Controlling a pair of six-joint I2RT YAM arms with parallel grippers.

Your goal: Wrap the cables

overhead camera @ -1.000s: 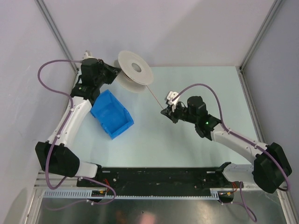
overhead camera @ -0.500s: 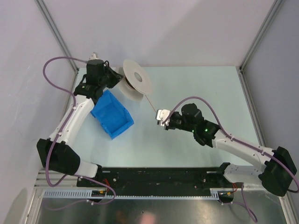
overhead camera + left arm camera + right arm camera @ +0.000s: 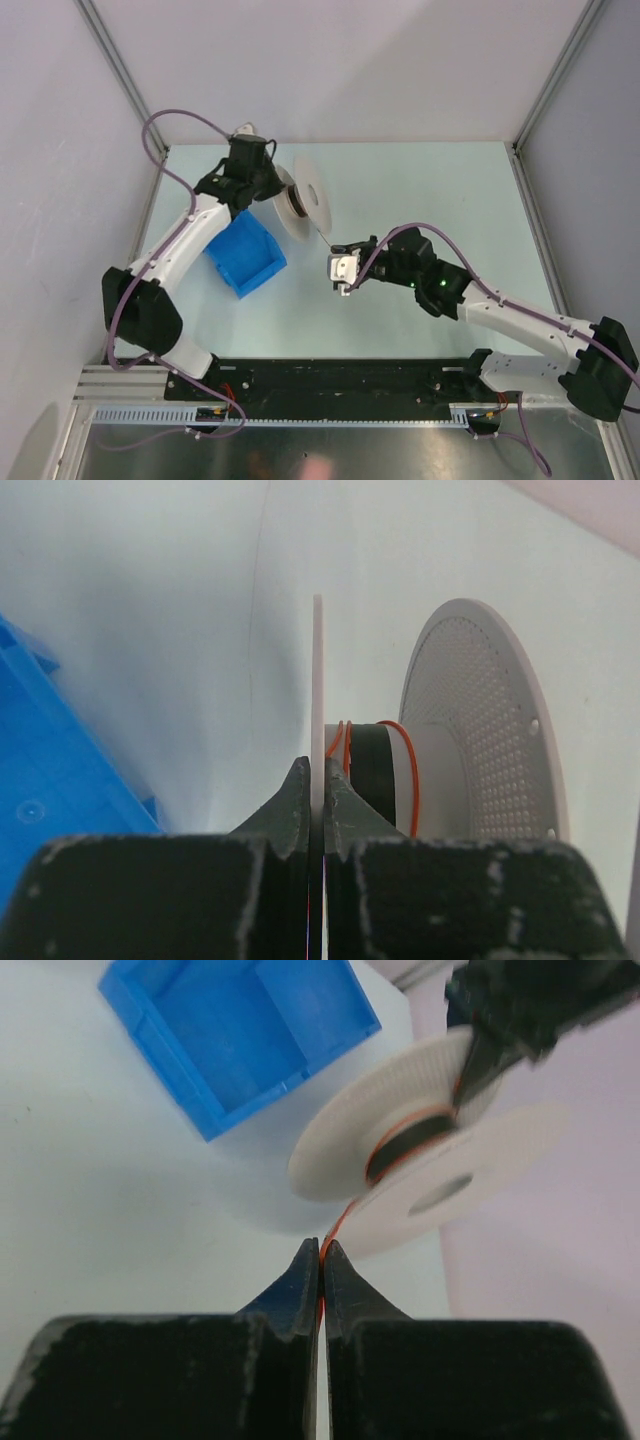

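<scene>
The grey-white spool [image 3: 305, 197] is held off the table, edge-on in the top view. My left gripper [image 3: 283, 195] is shut on one thin flange [image 3: 317, 670]; the perforated flange [image 3: 480, 720] lies to the right. A few turns of thin reddish-orange wire [image 3: 412, 780] sit on the dark hub. The wire [image 3: 331, 236] runs taut from the spool to my right gripper [image 3: 345, 262], just right of and nearer than the spool. My right gripper [image 3: 321, 1250] is shut on the wire [image 3: 337, 1225] a short way below the spool [image 3: 420, 1140].
A blue bin [image 3: 243, 255] stands on the table below the spool, beside the left arm; it also shows in the right wrist view [image 3: 240, 1030] and the left wrist view [image 3: 50, 770]. Walls enclose the table at back and sides. The black base rail [image 3: 330, 375] runs along the near edge.
My left arm has swung the spool right, away from the back left corner, turning it edge-on. My right gripper has moved left and nearer with the wire.
</scene>
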